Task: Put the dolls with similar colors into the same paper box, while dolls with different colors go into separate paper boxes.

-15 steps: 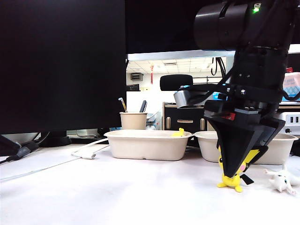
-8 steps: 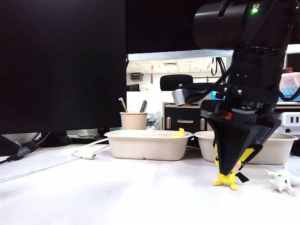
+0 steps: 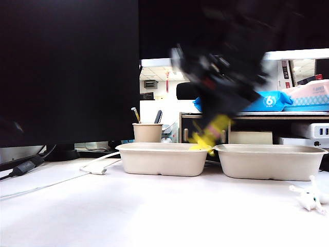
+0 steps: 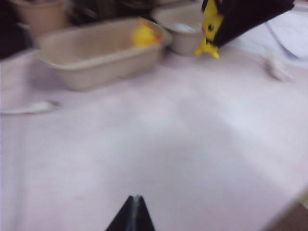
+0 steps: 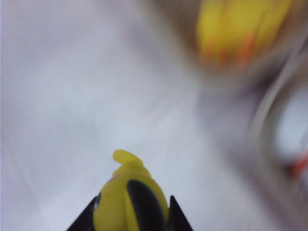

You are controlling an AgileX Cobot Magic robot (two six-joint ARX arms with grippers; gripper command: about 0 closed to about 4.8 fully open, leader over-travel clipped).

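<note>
My right gripper (image 3: 217, 122), motion-blurred, is shut on the yellow black-eared Pichu doll (image 3: 203, 138) and holds it in the air over the near ends of the two paper boxes. The right wrist view shows the Pichu (image 5: 130, 204) pinched between the black fingers. A yellow duck-like doll (image 4: 144, 36) lies in the left paper box (image 3: 162, 159). The right paper box (image 3: 270, 162) stands beside it. A small white cat-like doll (image 3: 310, 198) lies on the table at the far right. My left gripper (image 4: 135, 198) is shut and empty, hovering over bare table.
A beige pen cup (image 3: 147, 132) stands behind the left box. A large black monitor (image 3: 67, 72) fills the back left, with white cables (image 3: 95, 167) beside its foot. Shelves with tissue packs (image 3: 267, 100) stand behind the boxes.
The right gripper has lifted the Pichu off the table and swung it up and left to the boxes. The white cat-like doll has not moved.
</note>
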